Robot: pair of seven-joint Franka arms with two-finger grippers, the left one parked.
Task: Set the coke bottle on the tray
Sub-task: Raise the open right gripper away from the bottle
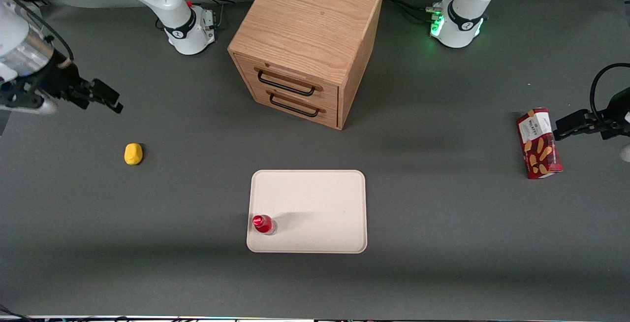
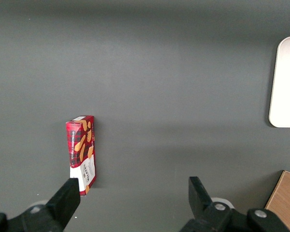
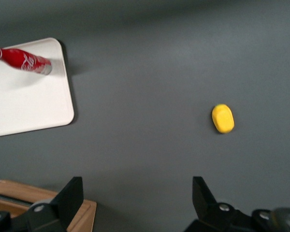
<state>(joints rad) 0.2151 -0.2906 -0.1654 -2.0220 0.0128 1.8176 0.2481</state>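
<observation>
The coke bottle (image 1: 264, 224) stands upright on the cream-white tray (image 1: 320, 204), in the tray's corner nearest the front camera on the working arm's side. From the right wrist camera the coke bottle (image 3: 23, 60) shows red with white script, on the tray (image 3: 29, 104). My right gripper (image 1: 106, 97) hangs open high above the table toward the working arm's end, well away from the tray, with nothing between its fingers (image 3: 70, 195).
A small yellow lump (image 1: 133, 154) lies on the grey table below my gripper. A wooden two-drawer cabinet (image 1: 307, 41) stands farther from the front camera than the tray. A red snack box (image 1: 539, 143) lies toward the parked arm's end.
</observation>
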